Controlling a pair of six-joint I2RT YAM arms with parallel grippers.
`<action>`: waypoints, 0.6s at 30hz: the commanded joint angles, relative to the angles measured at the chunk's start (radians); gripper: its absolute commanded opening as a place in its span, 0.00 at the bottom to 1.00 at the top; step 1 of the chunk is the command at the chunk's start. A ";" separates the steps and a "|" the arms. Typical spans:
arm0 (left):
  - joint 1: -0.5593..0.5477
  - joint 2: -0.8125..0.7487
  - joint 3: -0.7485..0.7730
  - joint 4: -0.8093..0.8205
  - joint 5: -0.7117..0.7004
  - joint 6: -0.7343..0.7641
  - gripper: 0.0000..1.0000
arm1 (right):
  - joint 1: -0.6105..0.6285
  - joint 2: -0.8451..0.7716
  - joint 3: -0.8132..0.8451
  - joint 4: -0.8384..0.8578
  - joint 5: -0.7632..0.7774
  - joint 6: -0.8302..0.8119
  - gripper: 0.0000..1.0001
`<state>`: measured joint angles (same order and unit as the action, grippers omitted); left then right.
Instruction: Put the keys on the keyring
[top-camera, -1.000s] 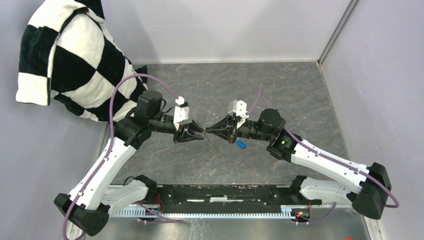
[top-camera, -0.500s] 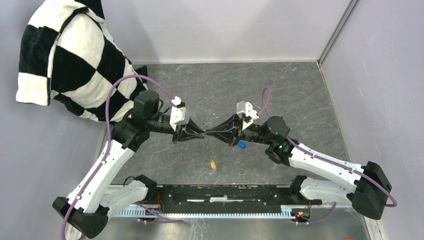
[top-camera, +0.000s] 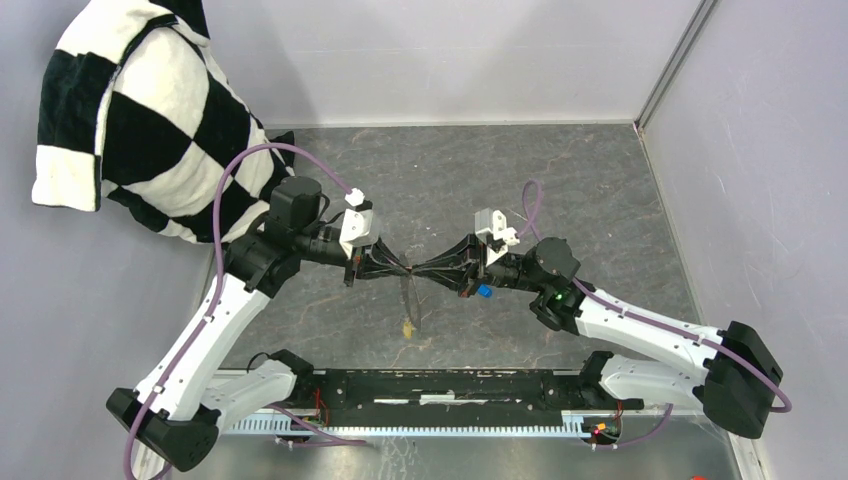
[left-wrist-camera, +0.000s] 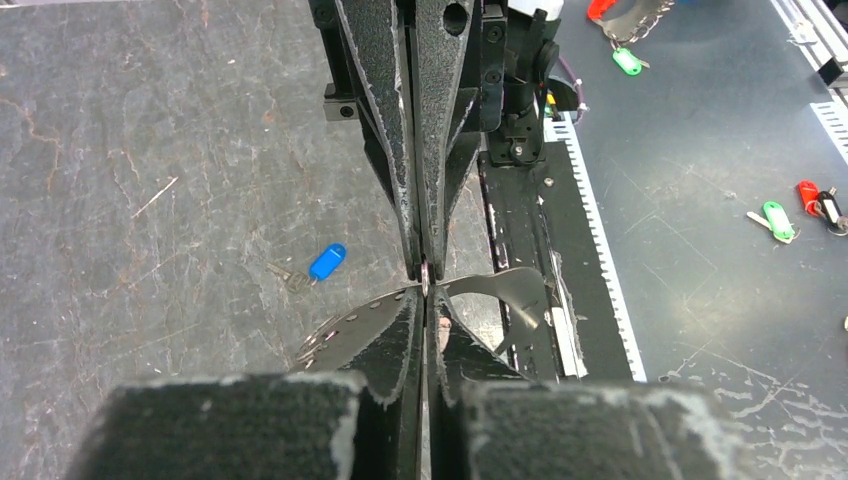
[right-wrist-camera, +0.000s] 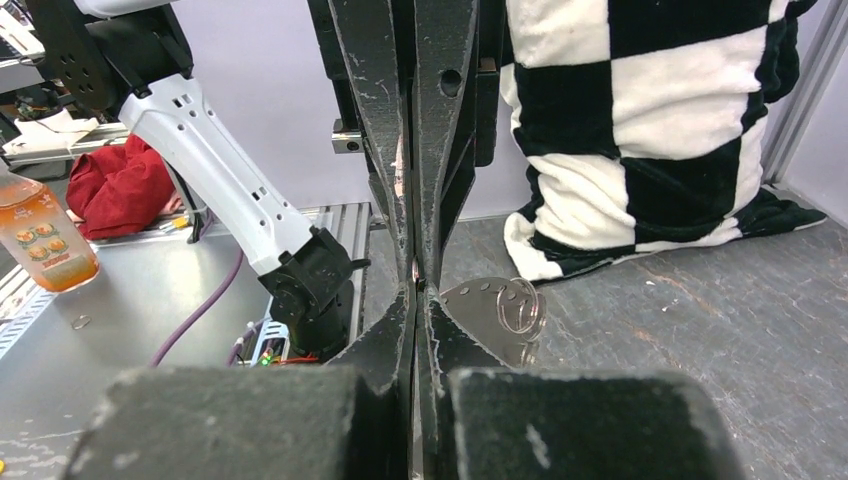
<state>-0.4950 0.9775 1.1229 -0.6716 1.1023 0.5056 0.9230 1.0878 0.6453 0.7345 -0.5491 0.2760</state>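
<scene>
Nearest you, on the bench on the near side of the blue key, lie spare keys with green tags and a red tag. Farther left of it, also off the table, stand an orange bottle and a bundle of red cloth. The black base rail runs between that bench and the blue key.

The yellow key hangs from the keyring, left of the blue key and nearer the rail. Directly above it the keyring hangs as a thin loop, just left of the blue key. Your left gripper and right gripper meet tip to tip at its top, both with fingers pressed together on the thin metal. The right gripper's body hangs over the blue key and partly covers it from above. In each wrist view your own fingers block the middle, so the pinch shows only as a sliver.

Beyond and well left of the blue key, a black-and-white checked cloth drapes over the table's back left corner. The table is dark grey, mottled and scratched. Pale walls close it in, with a metal post at the back right.
</scene>
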 joint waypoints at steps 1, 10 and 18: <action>-0.003 0.011 0.059 -0.073 0.016 0.058 0.02 | 0.007 -0.026 -0.003 0.069 0.002 -0.001 0.01; -0.003 0.043 0.107 -0.244 -0.037 0.204 0.02 | -0.025 -0.035 0.212 -0.444 -0.023 -0.302 0.46; -0.003 0.076 0.154 -0.335 -0.046 0.322 0.02 | -0.047 0.079 0.444 -0.849 -0.188 -0.458 0.47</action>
<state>-0.4950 1.0508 1.2190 -0.9642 1.0481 0.7269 0.8780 1.1141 1.0054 0.1207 -0.6338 -0.0753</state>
